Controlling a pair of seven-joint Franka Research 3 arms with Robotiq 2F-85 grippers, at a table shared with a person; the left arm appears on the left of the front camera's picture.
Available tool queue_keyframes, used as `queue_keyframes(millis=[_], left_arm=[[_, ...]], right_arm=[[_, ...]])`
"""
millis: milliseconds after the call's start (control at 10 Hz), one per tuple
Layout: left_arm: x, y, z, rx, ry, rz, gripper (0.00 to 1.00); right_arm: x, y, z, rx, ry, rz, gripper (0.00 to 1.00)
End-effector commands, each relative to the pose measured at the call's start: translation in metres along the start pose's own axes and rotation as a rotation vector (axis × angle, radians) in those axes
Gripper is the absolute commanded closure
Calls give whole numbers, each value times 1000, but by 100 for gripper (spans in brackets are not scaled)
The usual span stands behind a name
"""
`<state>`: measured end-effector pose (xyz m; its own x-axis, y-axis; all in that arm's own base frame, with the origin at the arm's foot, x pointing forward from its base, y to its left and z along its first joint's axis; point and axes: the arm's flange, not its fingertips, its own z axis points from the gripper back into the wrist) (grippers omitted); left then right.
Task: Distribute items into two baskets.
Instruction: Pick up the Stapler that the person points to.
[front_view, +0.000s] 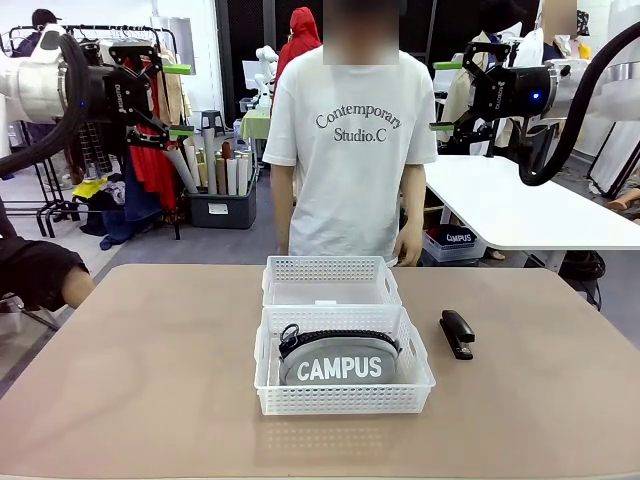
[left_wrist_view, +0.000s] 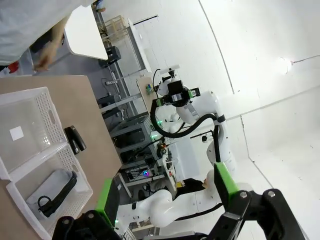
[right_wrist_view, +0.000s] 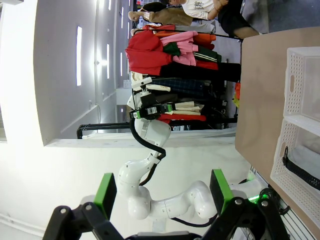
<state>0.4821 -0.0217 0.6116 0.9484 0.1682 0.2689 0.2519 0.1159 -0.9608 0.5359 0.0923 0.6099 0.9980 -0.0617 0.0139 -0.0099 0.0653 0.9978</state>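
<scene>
left hand spread wide, empty | right hand spread wide, empty

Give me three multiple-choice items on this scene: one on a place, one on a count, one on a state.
1. Where does the stapler lie?
A) inside a basket
B) on the table, beside the near basket
C) in a gripper

2. How many white baskets stand on the table?
A) one
B) two
C) three

3. The left gripper is:
A) open
B) shut, empty
C) shut on the stapler

Answers: B, it rests on bare tabletop right of that basket. B, the far basket stands just behind the near one. A, its green pads stand apart with nothing between.
</scene>
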Motion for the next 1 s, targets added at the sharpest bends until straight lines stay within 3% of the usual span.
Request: queue_keyframes(millis=[0,900], left_arm=[[0,0,0,0,0,5,0],[0,0,0,0,0,5,0]], right_arm=[[0,2,0,1,-3,2,0],[0,2,0,1,-3,2,0]])
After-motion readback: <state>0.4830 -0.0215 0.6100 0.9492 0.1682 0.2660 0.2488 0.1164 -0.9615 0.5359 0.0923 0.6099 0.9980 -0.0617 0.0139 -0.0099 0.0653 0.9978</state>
